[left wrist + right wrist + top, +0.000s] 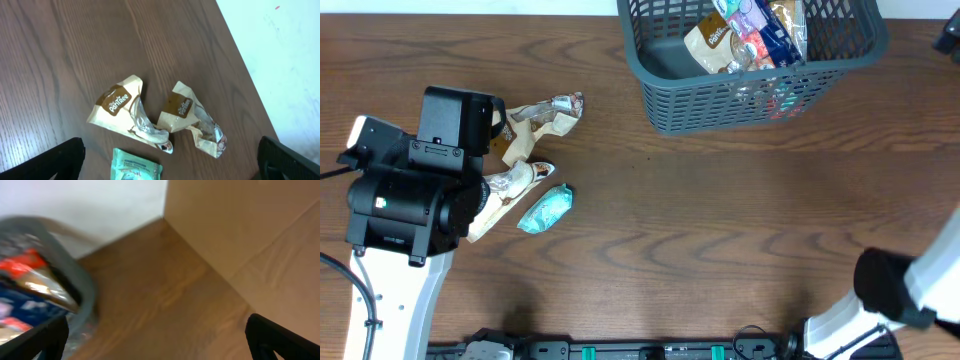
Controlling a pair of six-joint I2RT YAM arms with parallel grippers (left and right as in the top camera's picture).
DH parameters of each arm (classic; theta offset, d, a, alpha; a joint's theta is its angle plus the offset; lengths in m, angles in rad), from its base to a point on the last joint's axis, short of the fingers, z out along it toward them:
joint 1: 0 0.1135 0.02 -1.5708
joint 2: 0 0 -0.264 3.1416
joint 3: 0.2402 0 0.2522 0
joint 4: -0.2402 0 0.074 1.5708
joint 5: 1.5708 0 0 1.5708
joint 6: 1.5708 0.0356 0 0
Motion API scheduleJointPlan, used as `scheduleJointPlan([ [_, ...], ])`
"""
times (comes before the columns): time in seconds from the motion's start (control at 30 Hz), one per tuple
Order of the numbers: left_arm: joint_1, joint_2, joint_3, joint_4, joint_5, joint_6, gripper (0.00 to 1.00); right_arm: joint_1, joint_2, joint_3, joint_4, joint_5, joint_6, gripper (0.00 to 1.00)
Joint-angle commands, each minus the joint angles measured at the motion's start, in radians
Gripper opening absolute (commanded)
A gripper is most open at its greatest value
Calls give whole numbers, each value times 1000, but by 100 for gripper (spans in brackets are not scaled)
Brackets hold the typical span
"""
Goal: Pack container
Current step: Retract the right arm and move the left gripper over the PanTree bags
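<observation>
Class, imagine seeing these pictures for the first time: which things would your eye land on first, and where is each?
The dark grey-blue container at the far edge of the table stands out first, with bright snack packets piled inside. Next come the loose packets at the left: a teal packet and two tan packets, the latter partly hidden under the black left arm in the overhead view.

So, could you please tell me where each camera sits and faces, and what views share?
Overhead: above the table, facing down; the container, left arm, right arm.
Left wrist: on that arm, facing down at two tan packets and a teal packet; left gripper open, fingertips at corners.
Right wrist: on the right arm, blurred, facing the container's rim; right gripper open.
Shared: overhead and left wrist show those packets.
</observation>
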Motion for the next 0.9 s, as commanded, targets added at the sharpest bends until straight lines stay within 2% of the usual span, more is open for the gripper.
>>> scheduleJointPlan([
  [0.0,5,3,-4,-6,3,15,99,-29,87,-49,-2,20,42,99],
  [0.33,5,6,-4,-2,61,13,99,-34,290,-105,-58,-111,133,99],
  [0.57,61,59,-4,5,72,-235,99,-34,378,-105,-106,-176,181,99],
  [0.87,221,273,-4,91,340,-249,99,-33,393,-105,-111,-177,181,99],
])
